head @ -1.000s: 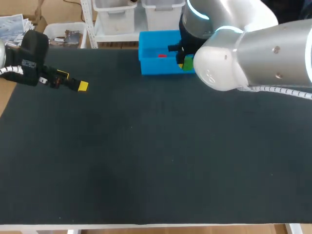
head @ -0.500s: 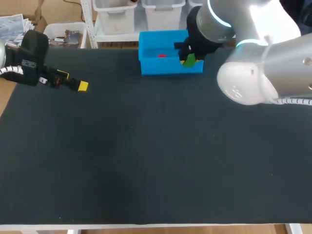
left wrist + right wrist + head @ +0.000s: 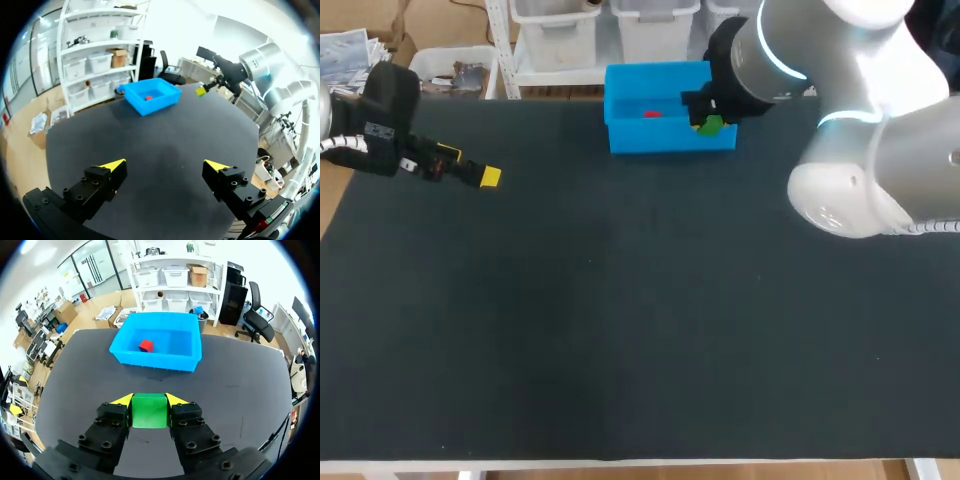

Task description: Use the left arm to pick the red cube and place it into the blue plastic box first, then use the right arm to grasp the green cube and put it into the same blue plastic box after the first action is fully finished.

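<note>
Surface: dark table (image 3: pixel 620 330).
Right gripper (image 3: pixel 149 399): pinches green cube (image 3: pixel 148 412) by opposite flat faces.
Cube: likely light, rigid.
Blue plastic box (image 3: pixel 155 361): ahead of the fingers, red cube (image 3: pixel 146 345) inside.
Left gripper (image 3: pixel 165 165): spread, empty.

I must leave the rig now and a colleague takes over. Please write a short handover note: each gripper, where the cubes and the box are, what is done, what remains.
Left gripper: open, empty, over the left side of the table.
Right gripper: shut on the green cube, held in the air just short of the blue box.
Red cube: inside the blue box.
Done: first step, red cube placed.
Left: carry the green cube over the box and release it.
</note>
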### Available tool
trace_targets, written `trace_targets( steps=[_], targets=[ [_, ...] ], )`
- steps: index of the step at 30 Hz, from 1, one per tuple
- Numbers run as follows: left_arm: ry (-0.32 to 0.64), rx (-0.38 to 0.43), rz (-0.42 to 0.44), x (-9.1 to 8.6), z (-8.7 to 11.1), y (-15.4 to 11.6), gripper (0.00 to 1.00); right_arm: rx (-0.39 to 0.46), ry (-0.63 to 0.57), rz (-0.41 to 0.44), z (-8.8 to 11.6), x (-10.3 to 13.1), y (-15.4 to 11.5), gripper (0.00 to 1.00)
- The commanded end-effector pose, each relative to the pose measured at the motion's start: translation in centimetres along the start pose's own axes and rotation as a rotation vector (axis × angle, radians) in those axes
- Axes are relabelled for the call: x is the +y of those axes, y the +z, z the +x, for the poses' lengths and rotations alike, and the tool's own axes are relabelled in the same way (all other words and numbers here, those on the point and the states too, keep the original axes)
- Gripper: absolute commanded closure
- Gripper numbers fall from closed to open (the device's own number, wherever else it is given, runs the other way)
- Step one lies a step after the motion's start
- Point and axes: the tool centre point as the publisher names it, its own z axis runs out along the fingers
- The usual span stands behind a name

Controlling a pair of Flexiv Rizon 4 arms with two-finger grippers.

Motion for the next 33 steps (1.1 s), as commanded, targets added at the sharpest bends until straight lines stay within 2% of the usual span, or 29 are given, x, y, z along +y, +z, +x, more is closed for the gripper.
trace_targets(
  steps=[1, 9, 25, 33],
  targets=[
    [0.003, -0.005, 0.005, 0.2, 0.1, 0.0, 0.00, -0.050, 0.003, 0.000, -0.2, -0.4, 0.5, 1.00],
    [0.003, -0.005, 0.005, 0.2, 0.1, 0.0, 0.00, -0.031, 0.009, -0.014, -1.3, -1.3, 2.1, 1.00],
    [0.003, -0.005, 0.005, 0.2, 0.1, 0.0, 0.00, -0.028, 0.008, -0.056, -6.6, -2.2, 6.7, 1.00],
    [0.003, -0.005, 0.005, 0.2, 0.1, 0.0, 0.00, -0.020, 0.002, -0.057, -8.0, -2.6, 8.3, 1.00]
  ],
)
